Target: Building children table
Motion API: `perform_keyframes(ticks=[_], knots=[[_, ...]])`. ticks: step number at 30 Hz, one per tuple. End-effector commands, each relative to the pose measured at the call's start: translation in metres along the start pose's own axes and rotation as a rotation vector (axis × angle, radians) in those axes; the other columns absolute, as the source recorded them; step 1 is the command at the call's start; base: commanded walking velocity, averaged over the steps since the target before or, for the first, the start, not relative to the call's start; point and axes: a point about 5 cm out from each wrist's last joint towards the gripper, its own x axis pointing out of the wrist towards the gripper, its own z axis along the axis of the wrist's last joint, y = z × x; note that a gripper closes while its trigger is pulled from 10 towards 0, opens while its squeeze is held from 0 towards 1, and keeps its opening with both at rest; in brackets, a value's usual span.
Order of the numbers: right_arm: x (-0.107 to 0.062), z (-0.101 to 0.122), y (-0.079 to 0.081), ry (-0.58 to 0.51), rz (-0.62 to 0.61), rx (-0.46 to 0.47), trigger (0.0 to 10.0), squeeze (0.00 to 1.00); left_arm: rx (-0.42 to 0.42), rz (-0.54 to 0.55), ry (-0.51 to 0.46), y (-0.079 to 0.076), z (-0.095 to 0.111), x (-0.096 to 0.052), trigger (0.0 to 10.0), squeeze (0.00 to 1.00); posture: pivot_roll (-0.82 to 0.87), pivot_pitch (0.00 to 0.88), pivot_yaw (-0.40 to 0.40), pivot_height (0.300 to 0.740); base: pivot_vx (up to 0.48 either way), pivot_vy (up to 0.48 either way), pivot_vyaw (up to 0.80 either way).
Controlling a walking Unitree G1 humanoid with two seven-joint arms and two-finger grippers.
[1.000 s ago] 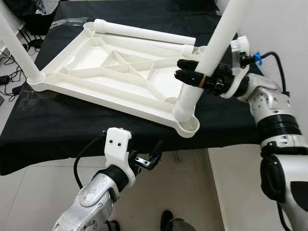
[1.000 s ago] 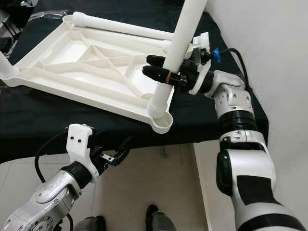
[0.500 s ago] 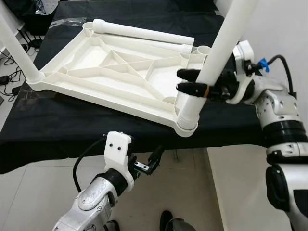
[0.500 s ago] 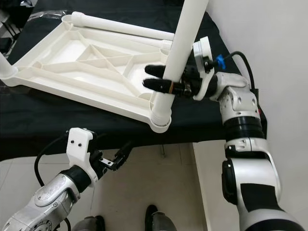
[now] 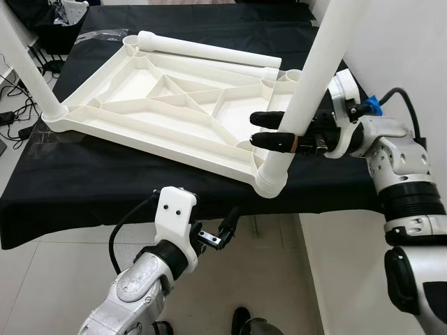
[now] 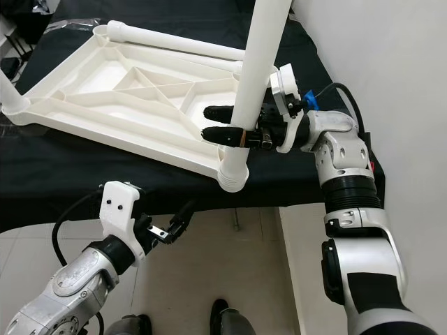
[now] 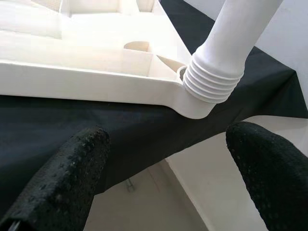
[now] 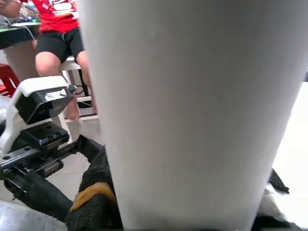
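The white table top [image 5: 164, 105] lies upside down on a table under a black cloth [image 5: 84, 181]. A white table leg [image 5: 314, 70] stands tilted with its ribbed end [image 5: 271, 180] in the near right corner socket. My right gripper [image 5: 255, 130] is shut on this leg just above the ribs, one finger on each side. My left gripper [image 5: 216, 230] hangs open below the table's front edge, and the ribbed end [image 7: 214, 79] lies ahead of it. A second leg [image 5: 24, 66] stands in the left corner. A third leg [image 5: 209, 50] lies along the far edge.
A white wall [image 5: 405, 49] rises close on the right. Cables [image 5: 10, 105] lie on the tiled floor at the left. A seated person [image 8: 57, 29] in a red shirt is off to the left. A person's feet [image 6: 227, 317] are near the table's front edge.
The leg's ribbed end has gone from just inside the table top into the corner socket. My right gripper has sunk lower with it. The left arm has hardly moved.
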Motion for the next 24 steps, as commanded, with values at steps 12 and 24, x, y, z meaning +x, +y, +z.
perform_keyframes(ticks=[12, 24], knots=[[-0.002, 0.006, -0.009, 0.057, -0.032, -0.030, 10.0, 0.00, -0.001, 0.003, 0.013, -0.003, -0.004, -0.002, 10.0, 0.00, 0.12, 0.244, -0.073, 0.740, 0.000, 0.000, 0.00], [-0.004, 0.005, -0.015, 0.067, -0.073, -0.030, 10.0, 0.00, 0.004, 0.007, 0.012, -0.002, -0.004, -0.003, 10.0, 0.00, 0.12, 0.250, -0.074, 0.740, 0.000, 0.000, 0.00]])
